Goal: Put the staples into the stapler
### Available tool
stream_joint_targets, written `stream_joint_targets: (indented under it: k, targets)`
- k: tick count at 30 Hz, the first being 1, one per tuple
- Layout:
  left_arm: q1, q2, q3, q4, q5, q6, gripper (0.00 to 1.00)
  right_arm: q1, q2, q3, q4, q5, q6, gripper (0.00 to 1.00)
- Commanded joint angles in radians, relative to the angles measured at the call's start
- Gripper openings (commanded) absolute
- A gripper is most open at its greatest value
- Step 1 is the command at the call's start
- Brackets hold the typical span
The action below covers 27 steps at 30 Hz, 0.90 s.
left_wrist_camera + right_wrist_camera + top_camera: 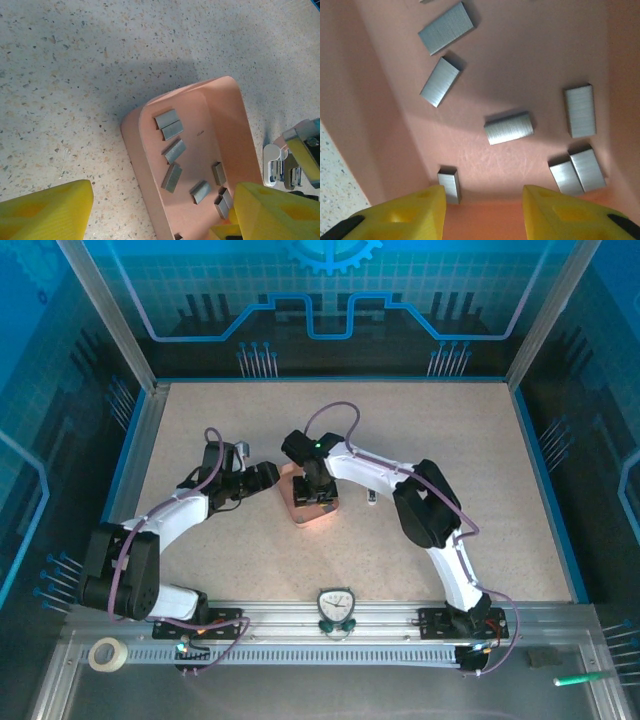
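The salmon-pink tray point(314, 512) lies mid-table with several grey staples point(173, 151) loose on its floor. My right gripper point(482, 212) hangs low inside the tray, open, with bare tray floor between its yellow fingers. One staple strip point(449, 186) stands just by its left finger, and others point(508, 128) lie farther in. My left gripper point(165, 215) is open and hangs above the table just left of the tray's far end. The small white stapler point(274, 169) lies on the table just right of the tray point(371, 497).
The speckled tabletop point(450, 440) is bounded by blue walls. A timer point(336, 606) sits on the front rail, a tape roll point(107, 653) at the front left, and a green pen point(578, 678) at the front right.
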Motion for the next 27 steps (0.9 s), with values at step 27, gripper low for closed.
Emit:
stream_joint_targets:
  k: [27]
  targets:
    - [0.044,-0.017,-0.008,-0.001,0.022,0.003,0.75,-0.005,0.132,0.126,-0.088,0.032,-0.009,0.49]
